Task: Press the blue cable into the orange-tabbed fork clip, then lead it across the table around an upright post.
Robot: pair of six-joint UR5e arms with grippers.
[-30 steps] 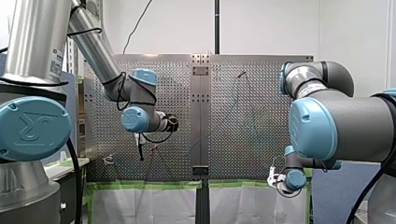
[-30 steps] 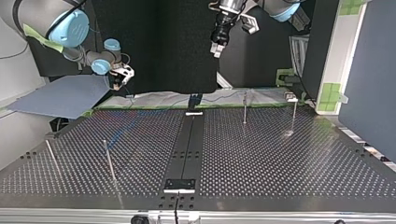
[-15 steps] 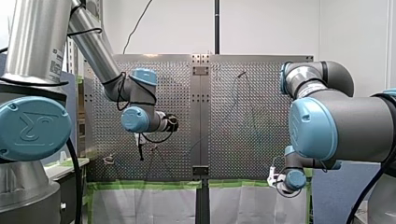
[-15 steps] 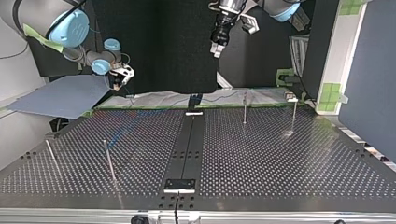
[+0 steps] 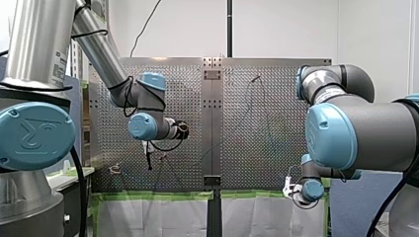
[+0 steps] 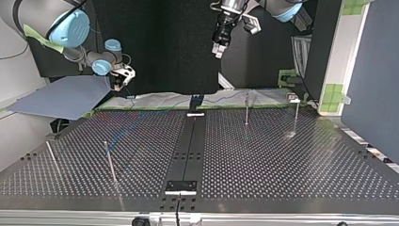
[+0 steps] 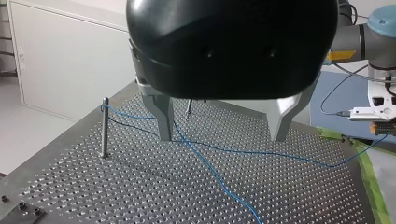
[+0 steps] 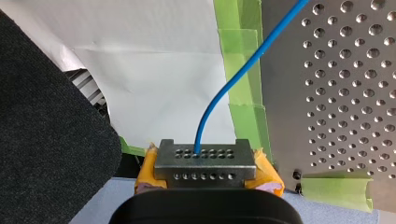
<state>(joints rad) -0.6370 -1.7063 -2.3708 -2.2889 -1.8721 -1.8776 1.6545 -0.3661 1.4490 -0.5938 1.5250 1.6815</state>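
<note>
Left claw (image 7: 222, 137) hung wide, empty, above thin blue cable (image 7: 208, 170) crossing perforated metal table (image 7: 116, 191). Right claw (image 8: 204, 162), yellow pads, gripped cable beyond table edge, lower right of front view. Risk: hard pull could lift cable off slim upright steel post (image 7: 104, 127).

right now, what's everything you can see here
table: one, grey perforated metal, under the arms
upright posts: four, metal, standing on the table
blue cable: one, round a post, then across the table to my right end effector
green tape: several strips, table's edge
sheet: one, blue-grey, beside the table, top view's left
my left end effector: one, black, open above the table
my right end effector: one, yellow pads, shut on the cable
</note>
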